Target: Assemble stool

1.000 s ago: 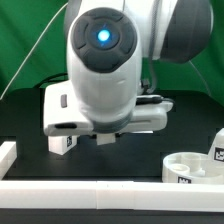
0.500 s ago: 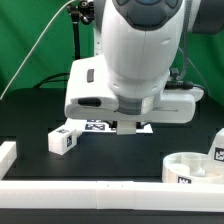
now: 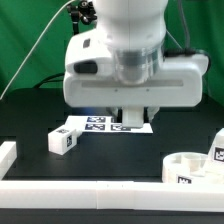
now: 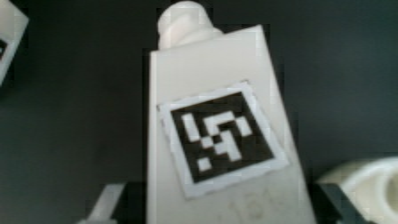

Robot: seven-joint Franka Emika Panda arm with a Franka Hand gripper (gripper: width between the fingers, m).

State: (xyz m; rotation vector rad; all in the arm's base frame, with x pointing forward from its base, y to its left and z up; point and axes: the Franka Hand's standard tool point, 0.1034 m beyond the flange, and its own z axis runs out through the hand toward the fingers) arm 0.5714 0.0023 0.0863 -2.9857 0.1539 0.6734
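The stool leg (image 4: pixel 217 110) is clamped between the jaws of my gripper (image 4: pixel 222 205), lifted over the black table (image 3: pixel 120 150). A second leg (image 3: pixel 63 140) lies toward the exterior view's left. The seat disc (image 3: pixel 178 162) sits at its right, against the white rail (image 3: pixel 90 190). Bare table lies between them.

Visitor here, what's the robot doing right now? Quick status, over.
Gripper closed on one white leg, held aloft. Seat disc sits at the exterior view's right. Spare leg at its left, not in the way.

black table (image 3: pixel 28 120): leg (image 3: pixel 63 140), seat (image 3: pixel 180 159), marker board (image 3: pixel 104 124), rails (image 3: pixel 100 191).
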